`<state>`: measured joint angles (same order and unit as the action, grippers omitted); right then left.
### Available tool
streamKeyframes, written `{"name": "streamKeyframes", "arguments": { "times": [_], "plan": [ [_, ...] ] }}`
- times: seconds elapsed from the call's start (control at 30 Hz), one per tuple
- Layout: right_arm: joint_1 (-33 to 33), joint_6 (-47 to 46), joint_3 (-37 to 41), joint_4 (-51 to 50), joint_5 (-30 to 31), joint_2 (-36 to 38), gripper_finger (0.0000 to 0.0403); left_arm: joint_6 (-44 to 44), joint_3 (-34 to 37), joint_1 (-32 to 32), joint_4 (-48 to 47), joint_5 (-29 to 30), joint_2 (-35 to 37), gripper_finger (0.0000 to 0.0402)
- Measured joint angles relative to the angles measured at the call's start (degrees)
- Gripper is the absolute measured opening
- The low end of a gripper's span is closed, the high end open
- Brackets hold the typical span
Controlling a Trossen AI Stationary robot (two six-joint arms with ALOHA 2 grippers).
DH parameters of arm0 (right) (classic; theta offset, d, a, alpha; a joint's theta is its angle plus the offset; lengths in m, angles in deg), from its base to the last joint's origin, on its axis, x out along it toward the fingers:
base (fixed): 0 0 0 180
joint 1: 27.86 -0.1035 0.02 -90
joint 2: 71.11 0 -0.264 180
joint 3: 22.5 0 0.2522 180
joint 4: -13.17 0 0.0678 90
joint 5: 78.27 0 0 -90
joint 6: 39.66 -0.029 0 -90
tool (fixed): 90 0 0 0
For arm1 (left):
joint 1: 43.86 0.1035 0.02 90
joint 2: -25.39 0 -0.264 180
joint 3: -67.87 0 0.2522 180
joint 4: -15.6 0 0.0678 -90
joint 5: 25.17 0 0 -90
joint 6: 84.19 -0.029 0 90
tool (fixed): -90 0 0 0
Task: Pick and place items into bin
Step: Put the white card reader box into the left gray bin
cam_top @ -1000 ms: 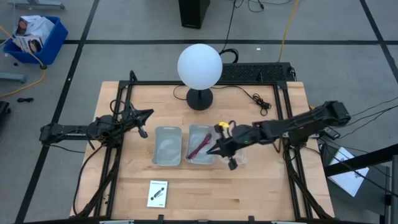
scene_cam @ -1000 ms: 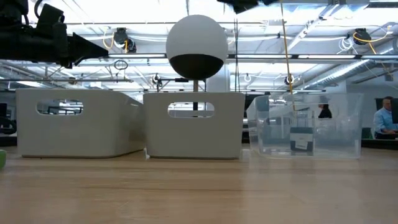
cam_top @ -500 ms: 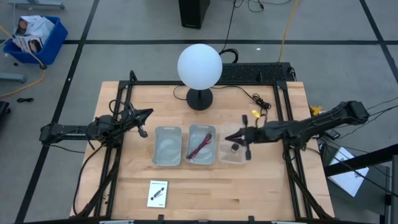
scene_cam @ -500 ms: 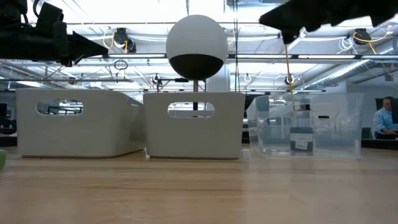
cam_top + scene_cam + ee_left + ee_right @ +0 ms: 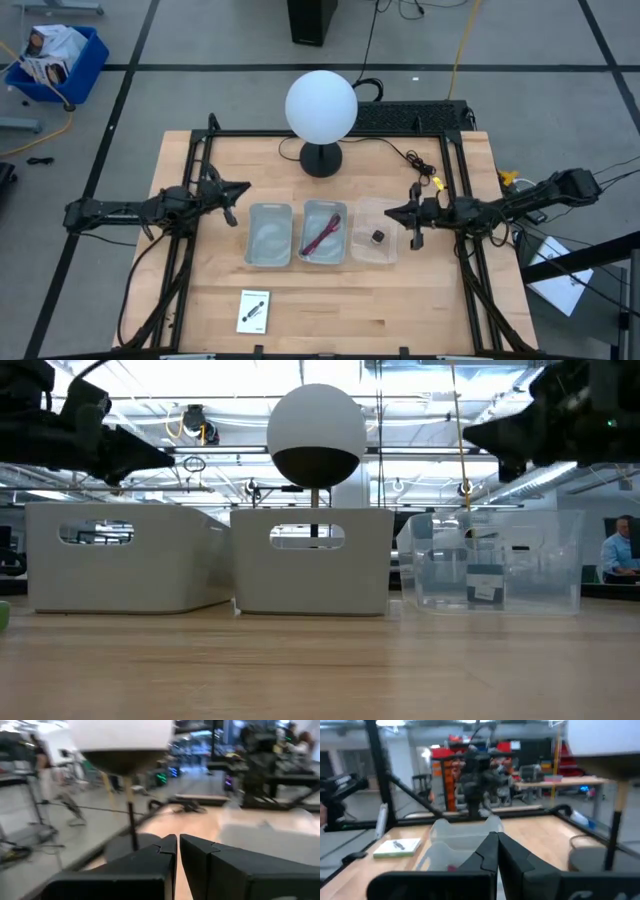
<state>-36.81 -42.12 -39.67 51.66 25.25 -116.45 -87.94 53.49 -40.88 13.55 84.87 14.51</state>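
Observation:
In the high view the dark red cord bundle [image 5: 322, 236] lies inside the middle grey bin [image 5: 308, 212]. The tiny black cube [image 5: 379, 237] sits on the floor of the clear bin [image 5: 364, 210] beside it. The white card with a black mark [image 5: 254, 311] lies flat near the table's near edge; it also shows in the right wrist view [image 5: 400, 847]. My right gripper [image 5: 392, 213] hovers shut just right of the clear bin. My left gripper [image 5: 240, 188] hovers shut left of the empty grey bin [image 5: 270, 236]. Neither holds anything.
A lamp with a white globe [image 5: 321, 108] and a dark round base [image 5: 320, 160] stands behind the bins. A black cable [image 5: 405, 155] runs across the far right of the table. Bare wood lies between the bins and the near edge [image 5: 380, 310].
My right gripper has drawn back from over the middle and clear bins toward the table's right edge, staying above the table. The black cube, hidden under that arm before, now shows lying in the clear bin.

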Motion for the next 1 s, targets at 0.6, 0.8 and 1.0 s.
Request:
{"name": "streamKeyframes", "arguments": {
  "times": [0.6, 0.8, 1.0],
  "plan": [
    [2.3, -2.3, 2.3, 3.6, -0.2, 0.7, 0.0, 14.2, -22.0, -13.3, -29.1, -3.7, -8.1, 0.0031],
    [2.3, -1.3, 2.3, 3.6, -0.3, 0.7, 0.0, 21.1, -39.2, -22.2, -42.2, 3.7, -22.0, 0.0031],
    [2.3, 0.4, 2.3, 3.6, -0.3, 0.7, 0.0, 37.0, -58.5, -28.6, -63.0, 8.9, -40.1, 0.0031]
  ]
}}
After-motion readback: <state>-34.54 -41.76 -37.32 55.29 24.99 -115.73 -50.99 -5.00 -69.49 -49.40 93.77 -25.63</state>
